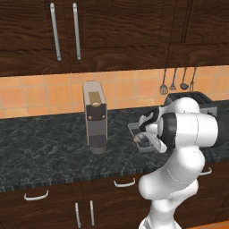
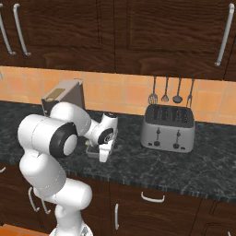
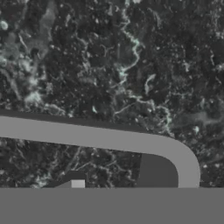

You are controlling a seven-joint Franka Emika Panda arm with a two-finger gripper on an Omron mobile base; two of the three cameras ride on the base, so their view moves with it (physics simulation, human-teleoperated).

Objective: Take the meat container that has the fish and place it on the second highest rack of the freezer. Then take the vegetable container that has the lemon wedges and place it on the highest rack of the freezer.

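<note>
Gripper (image 2: 104, 154) is down over the rim of a grey tray (image 1: 135, 131) on the counter beside the coffee machine (image 1: 95, 117), likely to lift it; whether it's clenched can't be told, contents hidden.

A dark marbled counter (image 1: 44, 143) ran below an orange tiled wall. On it stood a tall grey coffee machine (image 1: 95, 117). Just right of the coffee machine lay a shallow grey tray (image 1: 142, 139), partly hidden. Farther right of the coffee machine stood a silver toaster (image 2: 168, 126).
</note>
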